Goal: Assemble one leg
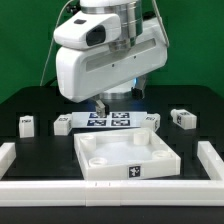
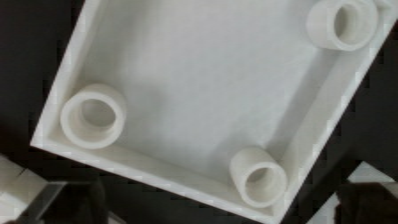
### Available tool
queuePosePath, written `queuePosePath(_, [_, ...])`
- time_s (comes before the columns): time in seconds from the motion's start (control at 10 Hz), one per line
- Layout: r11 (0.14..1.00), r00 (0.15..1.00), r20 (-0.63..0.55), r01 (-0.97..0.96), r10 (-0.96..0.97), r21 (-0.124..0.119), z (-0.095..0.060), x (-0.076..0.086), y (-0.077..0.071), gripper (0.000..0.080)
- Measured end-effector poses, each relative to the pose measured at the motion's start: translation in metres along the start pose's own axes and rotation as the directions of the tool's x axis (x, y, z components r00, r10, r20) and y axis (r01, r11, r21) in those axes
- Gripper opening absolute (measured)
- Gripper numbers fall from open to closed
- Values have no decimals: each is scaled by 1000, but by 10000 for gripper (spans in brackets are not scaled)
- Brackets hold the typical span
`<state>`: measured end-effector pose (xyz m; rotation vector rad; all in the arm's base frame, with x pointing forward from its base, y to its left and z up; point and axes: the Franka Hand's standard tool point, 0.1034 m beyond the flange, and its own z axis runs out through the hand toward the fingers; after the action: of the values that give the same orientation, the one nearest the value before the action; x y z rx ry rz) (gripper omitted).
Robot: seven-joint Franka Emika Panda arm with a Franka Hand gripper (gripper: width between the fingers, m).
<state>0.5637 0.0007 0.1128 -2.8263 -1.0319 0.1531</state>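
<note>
Nearest in the exterior view is the low white rail (image 1: 100, 192), then the square tray (image 1: 150, 165), open side up. The wrist view is almost all tray (image 2: 196, 90): three corner sockets (image 2: 93, 115) show and all three are empty, so I judge no leg is fitted yet. Behind the tray lies the marker board (image 1: 112, 120), with loose legs in a row on the black table (image 1: 30, 100). There are two on the exterior view's left, the inner leg (image 1: 62, 124) just beside the board end and the outer leg (image 1: 27, 123) further out. Two more are on the right (image 1: 152, 120) (image 1: 182, 118). All are clear of the tray. Farthest back, the gripper (image 1: 103, 103) hangs over the board's left part, carrying nothing I can see. The fingertips show below the housing, and the fingers are spread. My read is that the pick has not yet started. I'd take the inner leg: centre over it, square the fingers across its narrow sides, drop straight, and stay off the board edge.
</note>
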Motion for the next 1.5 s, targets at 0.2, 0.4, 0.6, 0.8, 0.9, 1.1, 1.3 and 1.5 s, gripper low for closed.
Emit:
queuePosePath(0.2, [994, 995, -45, 81, -85, -79, 12, 0, -4, 649])
queuePosePath(0.4, [968, 973, 13, 232, -231, -98, 25, -12, -17, 649])
queuePosePath(0.6, [949, 953, 38, 301, -299, -91, 30, -17, -18, 649])
queuePosePath(0.8, [950, 954, 38, 300, -297, -91, 30, -17, -18, 649])
queuePosePath(0.9, [950, 954, 38, 300, -297, -91, 31, -17, -18, 649])
queuePosePath(1.1, [900, 910, 21, 414, -415, -137, 31, -14, -14, 649])
queuePosePath(1.3, [808, 818, 45, 574, -573, -133, 46, -26, -26, 649])
queuePosePath(1.5, [761, 770, 63, 638, -635, -118, 54, -30, -29, 649])
